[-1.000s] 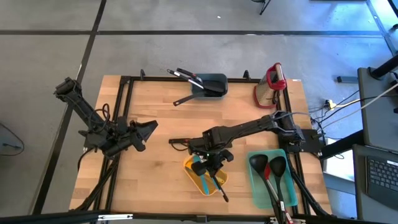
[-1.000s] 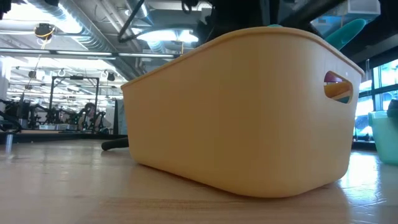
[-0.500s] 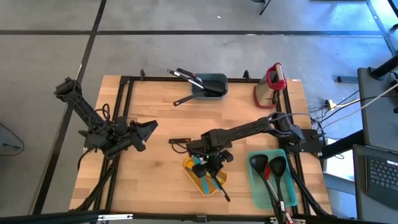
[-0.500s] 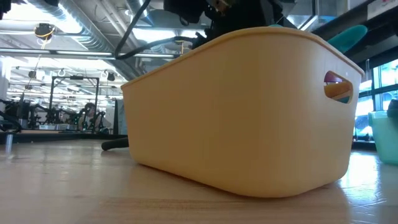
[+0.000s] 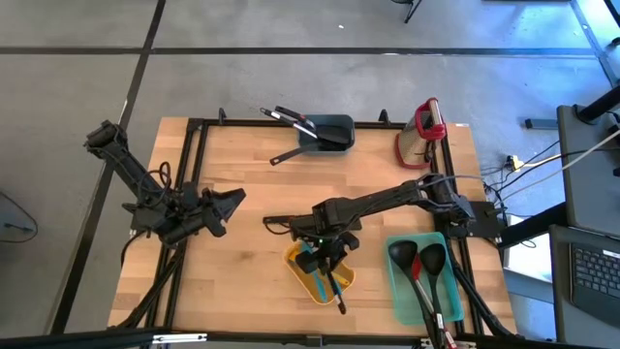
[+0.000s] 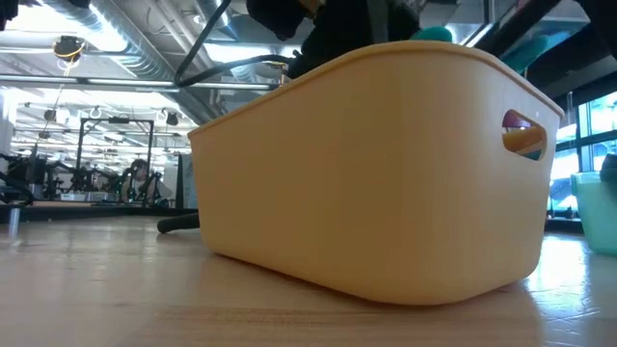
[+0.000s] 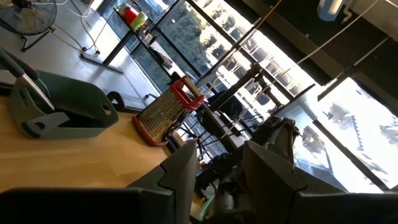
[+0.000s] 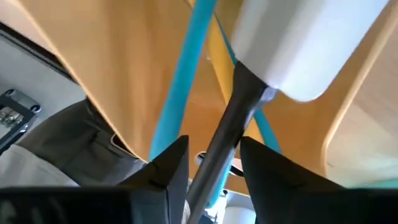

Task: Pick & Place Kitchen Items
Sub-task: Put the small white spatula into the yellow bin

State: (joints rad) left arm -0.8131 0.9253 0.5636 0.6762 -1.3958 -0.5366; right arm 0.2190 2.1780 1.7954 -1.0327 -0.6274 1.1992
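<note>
Spatula [image 5: 332, 286] now deeper in yellow bin [image 5: 302, 278]

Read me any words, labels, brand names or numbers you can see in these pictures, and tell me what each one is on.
None can be read.
Yellow bin: plain walls, no print.
Teal bin, grey bin, red-framed grater: no lettering visible.
Room behind the table: anything written there is too small and blurred to read.

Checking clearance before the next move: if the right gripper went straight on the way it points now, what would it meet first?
Probably the white-headed spatula, whose dark handle runs between the right gripper's fingers, then the teal handles and yellow bin floor behind it. Depth is unclear.
</note>
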